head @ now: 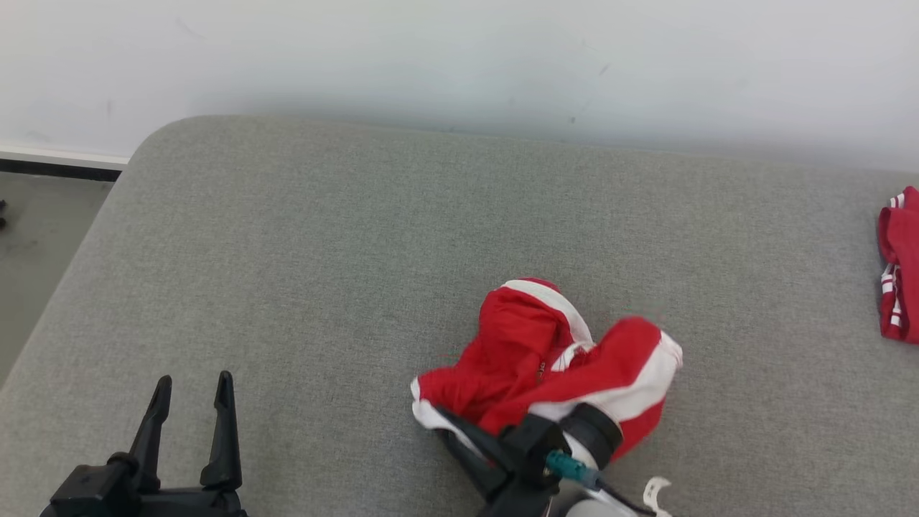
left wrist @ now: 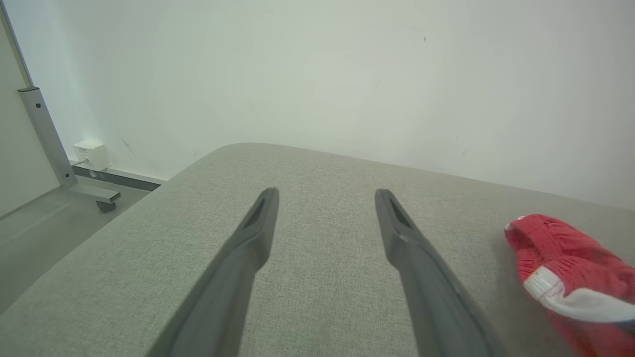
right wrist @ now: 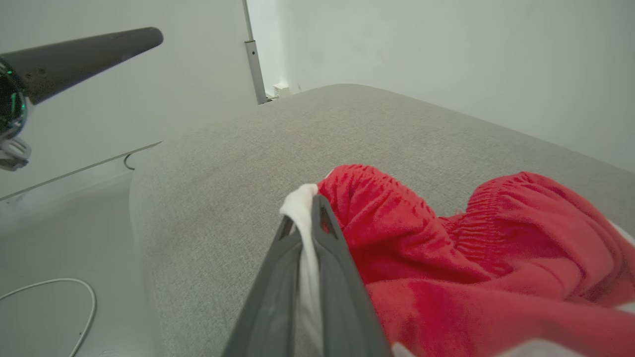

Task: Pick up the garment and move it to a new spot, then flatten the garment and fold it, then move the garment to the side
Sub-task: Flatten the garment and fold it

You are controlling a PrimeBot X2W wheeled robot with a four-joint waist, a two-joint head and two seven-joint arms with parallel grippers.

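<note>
Garment (head: 546, 359), red with white trim, is seen crumpled on the grey worktop (head: 344, 230), low and right of centre in the head view. Right gripper (right wrist: 311, 213): jaws are clamped on the garment's white hem at its left end. Left gripper (head: 195, 384): jaws are spread wide, nothing held, well apart from the garment. A second red piece (head: 901, 266) is noted at the far right.
</note>
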